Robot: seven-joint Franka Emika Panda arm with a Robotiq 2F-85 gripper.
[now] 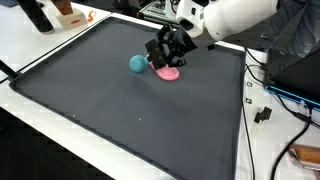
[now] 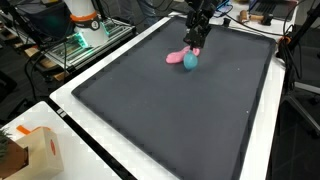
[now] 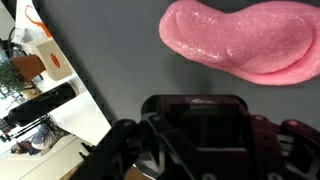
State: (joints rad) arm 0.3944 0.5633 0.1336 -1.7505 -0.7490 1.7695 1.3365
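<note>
Just over pink putty point(image 1: 170, 73), end effector point(image 1: 164, 62), teal ball point(image 1: 137, 64) beside.

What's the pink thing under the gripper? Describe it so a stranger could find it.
Start at the big dark mat covering the white table. Near the mat's edge by the arm, beneath the gripper, lies a flat pink blob. Unlike the round teal ball beside it, it is flattened, glossy and irregular in outline.

You have no legible text, label, brand or number in any view. The cardboard box point(image 2: 38, 150) beside the bench point(image 2: 105, 135) carries orange markings, too small to read.
</note>
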